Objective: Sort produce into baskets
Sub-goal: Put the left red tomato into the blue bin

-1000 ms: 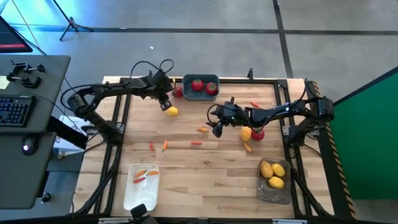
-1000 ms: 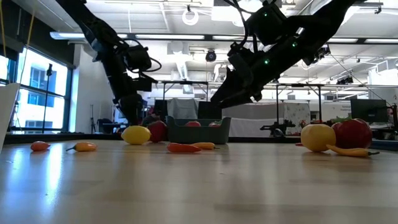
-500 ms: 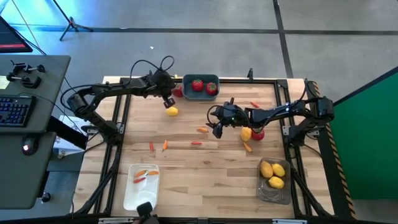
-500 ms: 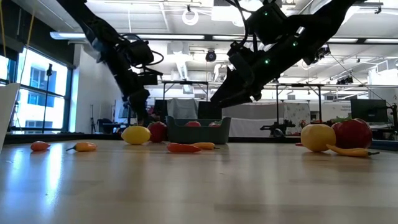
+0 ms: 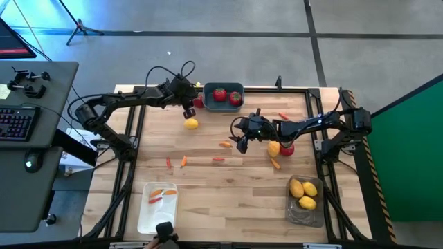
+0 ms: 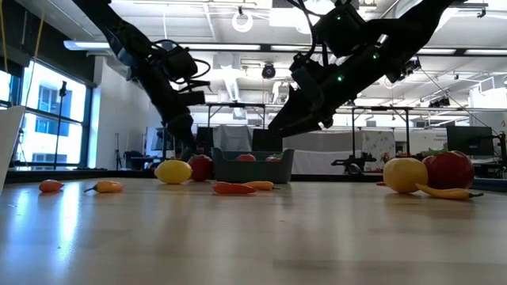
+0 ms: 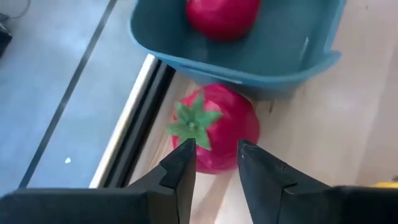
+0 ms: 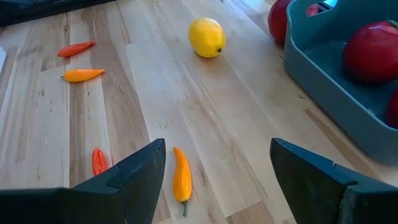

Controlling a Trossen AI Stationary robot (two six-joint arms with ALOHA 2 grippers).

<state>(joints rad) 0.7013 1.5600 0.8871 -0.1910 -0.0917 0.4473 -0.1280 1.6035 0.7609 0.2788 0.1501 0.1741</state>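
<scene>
A red tomato with a green top point(image 7: 214, 127) lies on the table against the dark blue-grey bin's point(image 5: 223, 104) left outer wall; it also shows in the high view point(image 5: 198, 102). The bin holds two red tomatoes point(image 5: 219, 95). My left gripper point(image 5: 188, 109) is open, its fingers point(image 7: 185, 158) just over this tomato; I cannot tell whether they touch it. A lemon point(image 5: 191, 124) lies nearer. My right gripper point(image 5: 241, 142) is open and empty at mid-table, above a small orange pepper point(image 8: 181, 180).
A white bin point(image 5: 158, 207) with pepper pieces stands at the near left. A smoky bin point(image 5: 304, 211) with lemons stands at the near right. A mango point(image 5: 274, 147), a tomato point(image 5: 286, 148) and a pepper point(image 5: 276, 163) lie by my right arm. Loose peppers point(image 5: 183, 161) lie mid-table.
My left gripper has gone from over the lemon toward the table's far edge and a little right, to the tomato beside the blue-grey bin. The lemon and the tomato have stayed in place.
</scene>
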